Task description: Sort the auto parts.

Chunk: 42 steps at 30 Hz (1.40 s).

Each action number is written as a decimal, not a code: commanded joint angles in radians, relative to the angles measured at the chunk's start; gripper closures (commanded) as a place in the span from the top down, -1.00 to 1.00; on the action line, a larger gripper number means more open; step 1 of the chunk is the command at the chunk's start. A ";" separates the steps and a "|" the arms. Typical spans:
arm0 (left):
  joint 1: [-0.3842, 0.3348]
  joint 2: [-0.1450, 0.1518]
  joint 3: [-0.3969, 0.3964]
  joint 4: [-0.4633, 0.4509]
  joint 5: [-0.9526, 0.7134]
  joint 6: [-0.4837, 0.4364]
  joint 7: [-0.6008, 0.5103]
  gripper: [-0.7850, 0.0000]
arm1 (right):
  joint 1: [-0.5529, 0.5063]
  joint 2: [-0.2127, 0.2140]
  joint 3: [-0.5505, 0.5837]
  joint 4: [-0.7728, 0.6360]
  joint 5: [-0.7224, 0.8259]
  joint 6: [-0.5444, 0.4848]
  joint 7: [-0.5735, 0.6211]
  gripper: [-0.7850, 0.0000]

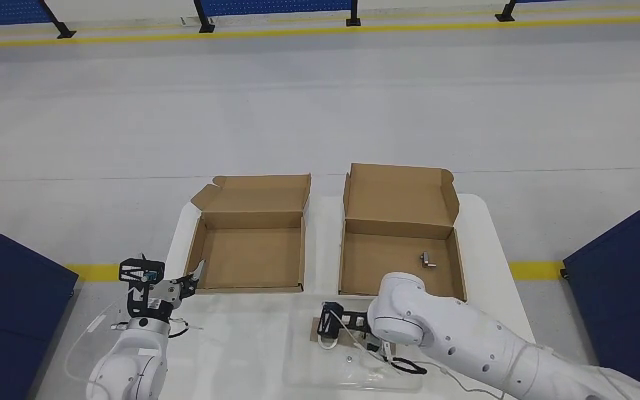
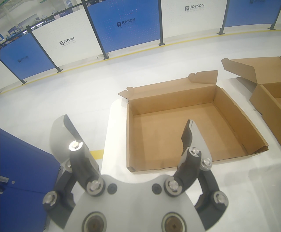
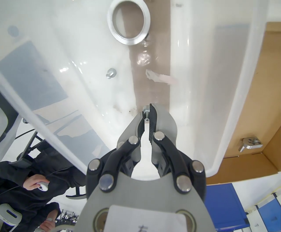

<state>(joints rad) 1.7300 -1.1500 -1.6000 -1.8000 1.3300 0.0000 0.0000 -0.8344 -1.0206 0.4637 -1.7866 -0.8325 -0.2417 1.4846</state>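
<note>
My right gripper [image 3: 148, 109] is down inside the clear plastic tray [image 3: 241, 66], shut on a small screw [image 3: 146, 112] at its fingertips. A metal ring [image 3: 128, 20] and a small bolt [image 3: 110, 73] lie farther along the tray floor. In the top view this gripper [image 1: 330, 325] is at the tray's [image 1: 300, 362] middle. A metal bracket [image 1: 428, 259] lies in the right cardboard box [image 1: 400, 262]; the bracket [image 3: 250, 144] also shows beside the tray. My left gripper [image 2: 127, 122] hangs open and holds nothing, just outside the front left corner of the left cardboard box [image 2: 175, 131].
The left box [image 1: 250, 255] and the right box stand side by side at the back of the white table [image 1: 240, 320], lids folded back. Blue panels [image 1: 30, 285] flank the table on both sides. Almost no table lies between the boxes and the tray.
</note>
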 commanded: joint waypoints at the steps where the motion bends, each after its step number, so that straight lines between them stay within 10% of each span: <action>1: 0.000 0.000 0.000 0.000 0.000 0.000 0.000 1.00 | 0.001 -0.001 -0.001 0.003 -0.001 0.000 -0.001 -1.00; 18: 0.000 0.000 0.000 0.000 0.000 0.000 0.000 1.00 | -0.009 0.004 0.022 -0.004 0.016 -0.004 -0.045 -1.00; 32: 0.000 0.000 0.000 0.000 0.000 0.000 0.000 1.00 | -0.190 0.167 0.436 -0.112 0.509 -0.222 -0.129 -1.00; 42: 0.000 0.000 0.000 0.000 0.000 0.000 0.000 1.00 | -0.190 0.167 0.436 -0.112 0.509 -0.222 -0.129 -1.00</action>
<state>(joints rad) 1.7300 -1.1500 -1.6000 -1.8000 1.3300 0.0000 0.0000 -1.0246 -0.8536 0.8996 -1.8986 -0.3231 -0.4641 1.3559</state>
